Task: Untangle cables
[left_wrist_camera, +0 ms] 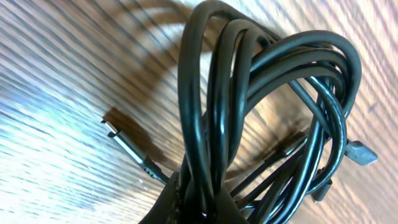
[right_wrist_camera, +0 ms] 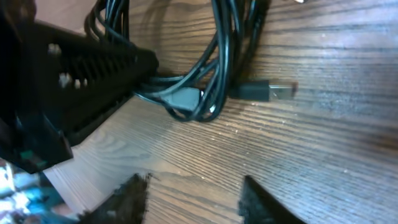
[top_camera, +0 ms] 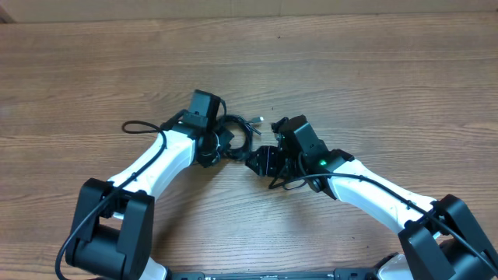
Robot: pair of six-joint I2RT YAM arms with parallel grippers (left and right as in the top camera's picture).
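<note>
A tangled bundle of thin black cables [top_camera: 237, 128] lies mid-worktop [top_camera: 350, 70], between both arms. The left fingers [top_camera: 220, 146] pinch its loops. The right fingers [right_wrist_camera: 134, 199] stand spread, empty, near a silver-tipped plug end [right_wrist_camera: 261, 91]. The step in hand looks like taking a second hold; the next move calls for gripping one strand and drawing it clear.

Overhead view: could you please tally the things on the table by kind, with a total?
Robot arms: 2, the left arm and the right arm
Tangled black cable bundle: 1 (its separate cords cannot be counted from here)
Total: 3
</note>
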